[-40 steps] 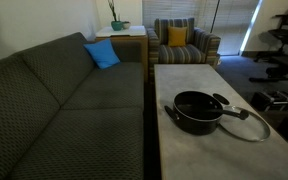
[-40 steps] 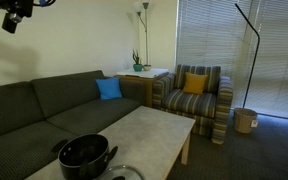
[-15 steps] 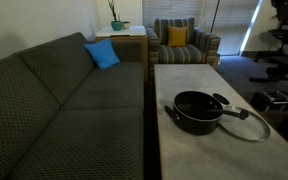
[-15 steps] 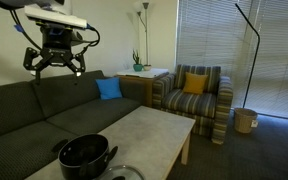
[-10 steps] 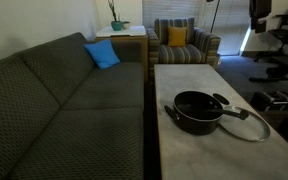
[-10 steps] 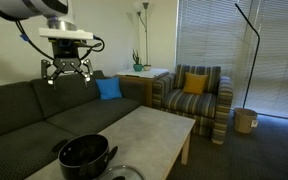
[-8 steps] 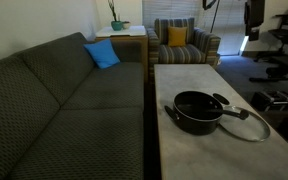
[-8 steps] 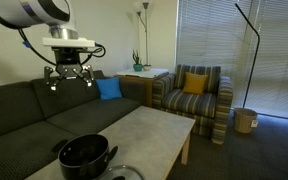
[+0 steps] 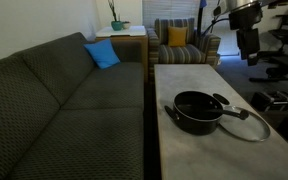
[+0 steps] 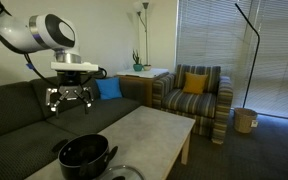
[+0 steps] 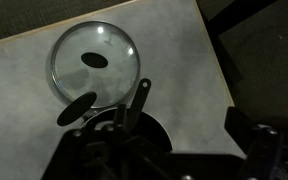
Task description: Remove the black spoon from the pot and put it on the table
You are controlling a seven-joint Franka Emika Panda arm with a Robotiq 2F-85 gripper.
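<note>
The pot (image 9: 195, 112) is wide, black and shallow, and stands on the grey table (image 9: 184, 75) near its front end; it also shows in the other exterior view (image 10: 84, 156). In the wrist view the black spoon (image 11: 140, 102) leans in the pot (image 11: 149, 135), its handle sticking out over the rim. My gripper (image 9: 252, 52) hangs in the air well above and away from the pot, open and empty. It shows over the sofa in an exterior view (image 10: 69, 100), and its dark fingers frame the wrist view (image 11: 179, 150).
A round glass lid (image 9: 246, 123) lies on the table beside the pot and shows in the wrist view (image 11: 94, 62). A dark sofa (image 9: 74, 100) runs along the table. A striped armchair (image 10: 196, 95) stands at the table's far end.
The arm has swung into view and come down toward the table and pot. The pot, spoon and lid have not moved.
</note>
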